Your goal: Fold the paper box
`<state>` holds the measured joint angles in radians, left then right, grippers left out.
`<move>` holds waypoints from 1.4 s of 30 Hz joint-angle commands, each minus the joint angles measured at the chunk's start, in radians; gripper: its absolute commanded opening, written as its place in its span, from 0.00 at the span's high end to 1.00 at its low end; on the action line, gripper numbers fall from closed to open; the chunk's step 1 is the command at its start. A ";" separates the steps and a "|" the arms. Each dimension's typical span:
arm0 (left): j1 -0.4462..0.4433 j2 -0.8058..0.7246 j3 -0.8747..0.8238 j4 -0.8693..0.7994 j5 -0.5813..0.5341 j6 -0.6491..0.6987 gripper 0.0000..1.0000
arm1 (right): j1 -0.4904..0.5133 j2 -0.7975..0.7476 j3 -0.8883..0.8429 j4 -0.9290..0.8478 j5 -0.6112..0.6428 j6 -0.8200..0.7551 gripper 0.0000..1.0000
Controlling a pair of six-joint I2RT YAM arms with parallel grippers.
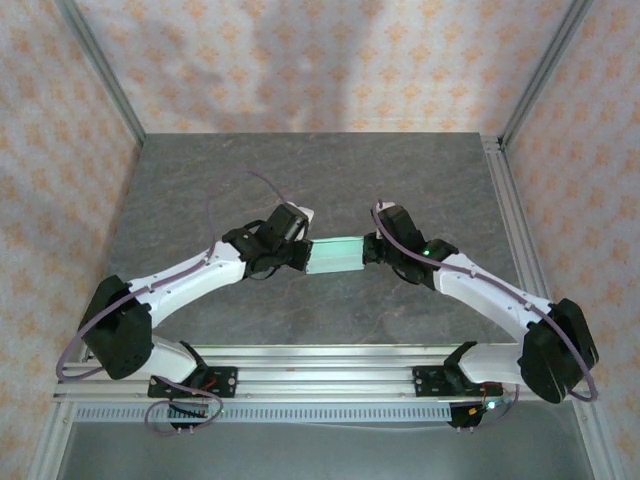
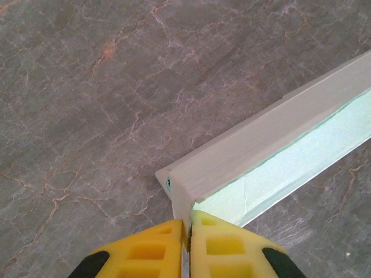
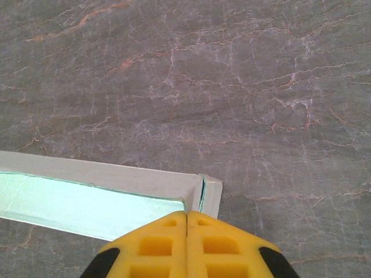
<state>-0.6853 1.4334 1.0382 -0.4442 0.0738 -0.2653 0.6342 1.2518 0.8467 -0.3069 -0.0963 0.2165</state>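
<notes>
The paper box [image 1: 335, 256] is a small shallow mint-teal tray with pale side walls, hanging between my two grippers over the middle of the grey stone-pattern table [image 1: 330, 170]. My left gripper [image 1: 305, 258] is shut on the box's left end. In the left wrist view the yellow fingertips [image 2: 186, 229] pinch the thin end wall of the paper box [image 2: 278, 139] at its corner. My right gripper [image 1: 368, 250] is shut on the right end. In the right wrist view its fingers [image 3: 186, 215] meet over the end wall of the paper box [image 3: 116, 179].
An aluminium rail [image 1: 320, 380] carrying both arm bases runs along the near edge. Metal frame posts [image 1: 100, 70] and patterned walls close in the left, right and far sides. Bare table top lies beyond the box.
</notes>
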 commanded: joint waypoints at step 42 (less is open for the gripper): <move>-0.011 0.167 0.043 -0.075 0.027 -0.296 1.00 | 0.027 -0.120 -0.160 0.189 -0.008 -0.058 0.70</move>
<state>-0.6857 1.5497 1.0977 -0.4599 0.1059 -0.5598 0.6556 1.1934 0.6628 -0.0902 -0.0677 0.1757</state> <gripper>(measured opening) 0.049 0.226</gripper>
